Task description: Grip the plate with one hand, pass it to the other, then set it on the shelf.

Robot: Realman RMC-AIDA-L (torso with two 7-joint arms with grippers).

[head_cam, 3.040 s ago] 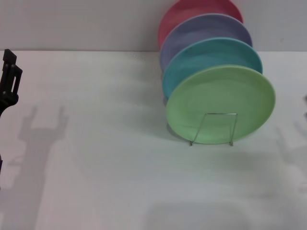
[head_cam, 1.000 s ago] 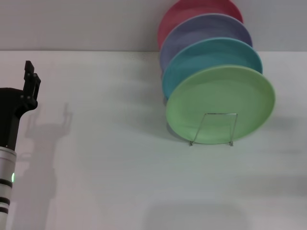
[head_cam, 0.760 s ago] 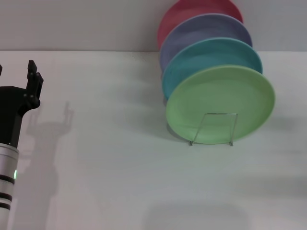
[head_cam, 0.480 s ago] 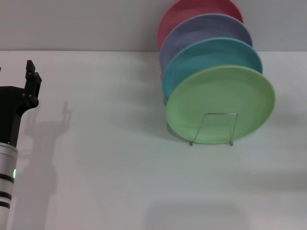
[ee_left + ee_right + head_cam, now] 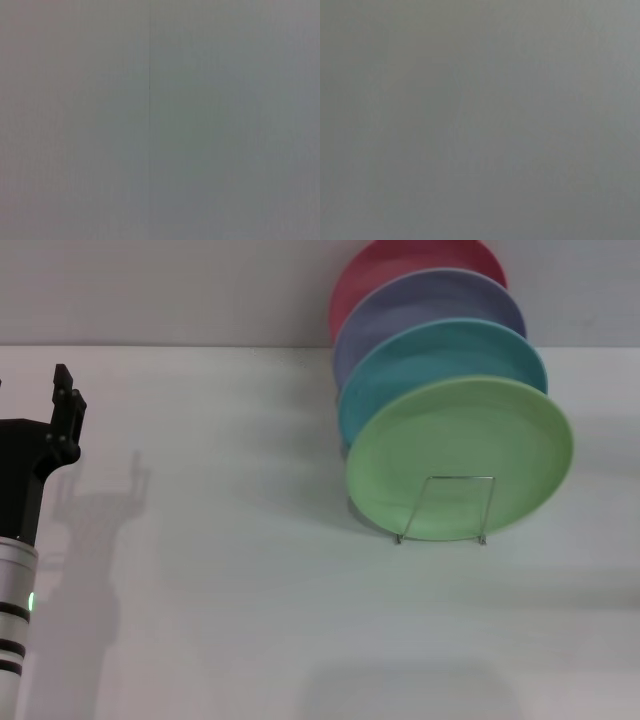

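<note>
Plates stand in a row on the wire shelf (image 5: 445, 508) at right-centre of the white desk (image 5: 250, 570). Light green plate (image 5: 459, 458) is frontmost, upright on edge and tilted back, resting behind the front wire loop. Directly behind it, overlapping: turquoise plate (image 5: 440, 355), then lavender plate (image 5: 425, 300), then red plate (image 5: 385, 265) at the back near the wall. Left gripper (image 5: 40, 435) is at the far left edge, well apart from the plates, pointing up; its fingers (image 5: 66, 405) are spread open. Both wrist views show only blank grey.
</note>
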